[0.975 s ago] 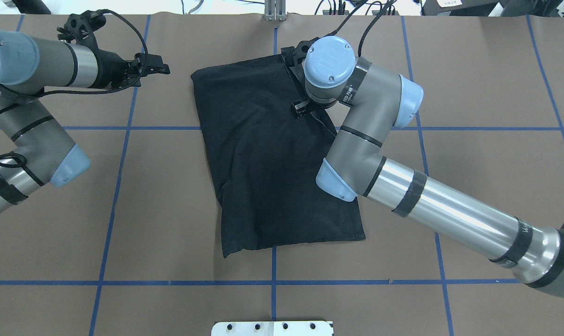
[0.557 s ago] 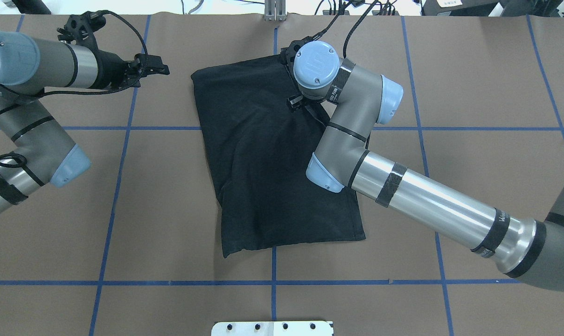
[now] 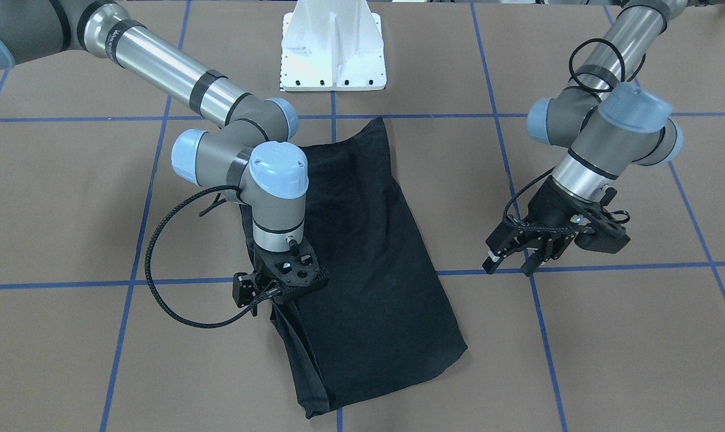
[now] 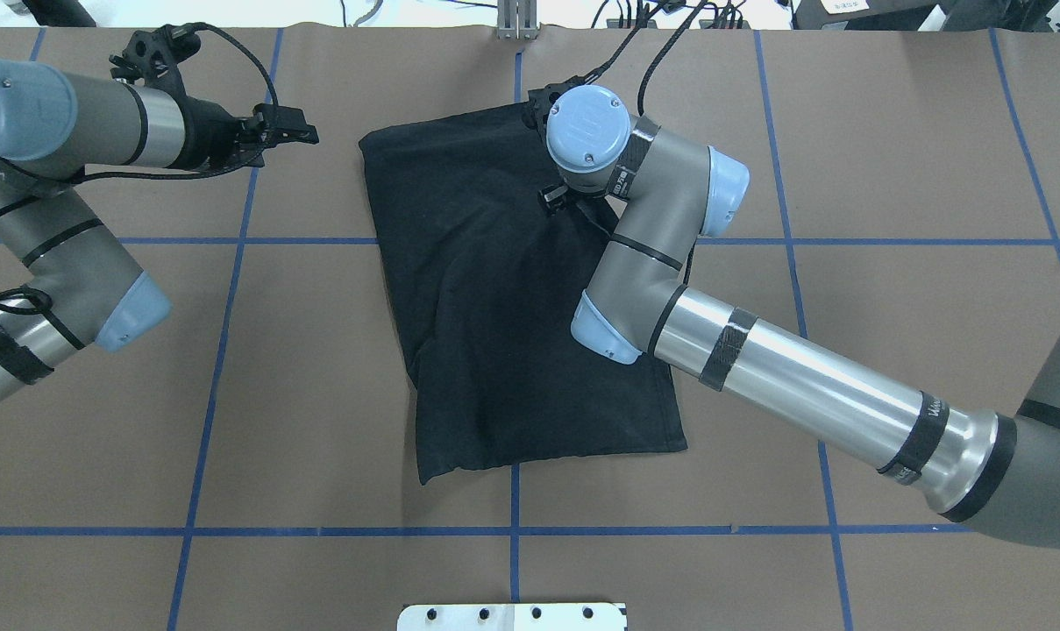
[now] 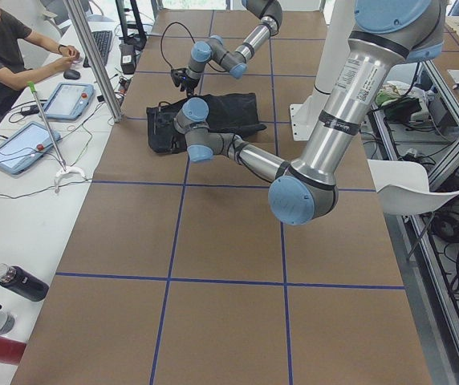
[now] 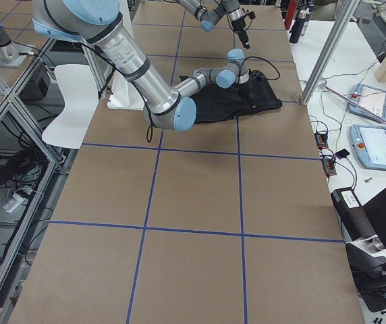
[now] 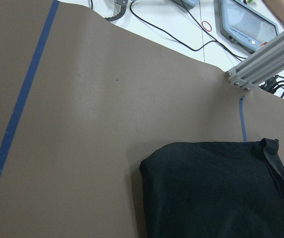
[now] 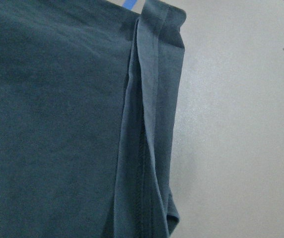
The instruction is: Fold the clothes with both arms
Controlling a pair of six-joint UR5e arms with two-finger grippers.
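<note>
Lowering over T-shirt [image 4: 494,307], right end effector [image 3: 281,289] grip unclear, left end effector [image 3: 508,265] unmoved, jaws apart.

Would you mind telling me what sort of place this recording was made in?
Most likely a robotics lab: the table is papered brown with a blue tape grid, teach pendants lie on the bench beside it, and an operator sits there.

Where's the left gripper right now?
In the front-facing view the black two-finger left gripper is on the right, jaws open, over the brown table cover by a blue tape crossing, clear of the folded black T-shirt nearer the view's centre.
</note>
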